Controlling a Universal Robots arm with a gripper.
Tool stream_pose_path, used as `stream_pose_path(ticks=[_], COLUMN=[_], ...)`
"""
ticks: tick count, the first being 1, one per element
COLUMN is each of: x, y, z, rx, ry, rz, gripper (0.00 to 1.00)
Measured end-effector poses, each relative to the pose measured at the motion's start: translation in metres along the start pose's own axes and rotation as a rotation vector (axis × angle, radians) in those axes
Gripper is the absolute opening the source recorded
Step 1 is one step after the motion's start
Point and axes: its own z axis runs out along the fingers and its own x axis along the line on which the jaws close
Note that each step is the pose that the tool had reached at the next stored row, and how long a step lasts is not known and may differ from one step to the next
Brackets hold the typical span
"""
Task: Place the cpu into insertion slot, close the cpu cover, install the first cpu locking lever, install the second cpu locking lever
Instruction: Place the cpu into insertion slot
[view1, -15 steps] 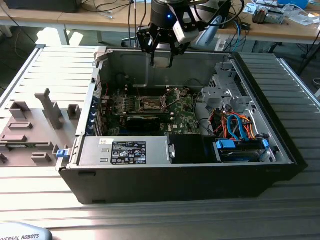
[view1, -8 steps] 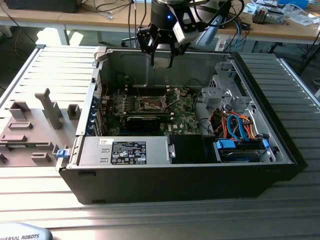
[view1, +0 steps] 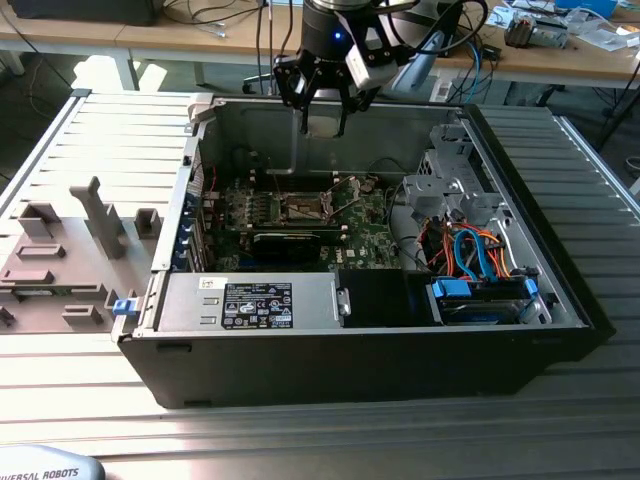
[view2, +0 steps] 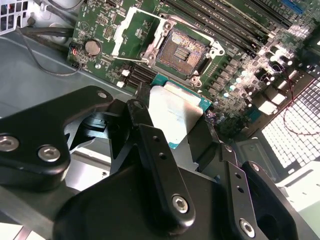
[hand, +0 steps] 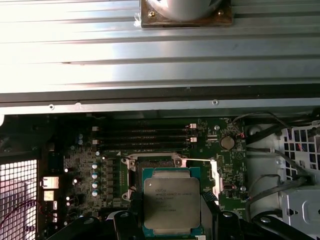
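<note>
My gripper (view1: 322, 116) hangs above the motherboard in the open computer case, shut on the cpu (view1: 325, 126). The first wrist view shows the cpu's (hand: 171, 202) silver-grey top between the black fingers (hand: 131, 210). Its pale underside (view2: 175, 112) shows in the second wrist view. The insertion slot (view2: 182, 50) lies bare on the green motherboard (view1: 300, 230), below and ahead of the chip. Beside the slot the cpu cover (view2: 131, 31) stands swung open. A thin locking lever (hand: 196, 160) is raised at the slot's edge.
Memory slots (hand: 142, 134) run beside the slot. A drive cage (view1: 455, 180) and orange and blue cables (view1: 470, 250) fill the case at the exterior view's right. A power supply (view1: 245, 303) sits at the front. Grey fixtures (view1: 60, 250) stand on the table outside.
</note>
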Motion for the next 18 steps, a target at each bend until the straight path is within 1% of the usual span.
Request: stream_pose_path(ticks=[18], x=[-0.0001], y=[-0.0005], z=[0.0037], rx=[0.0000], ry=[0.0000], rz=[0.000], gripper=[0.54])
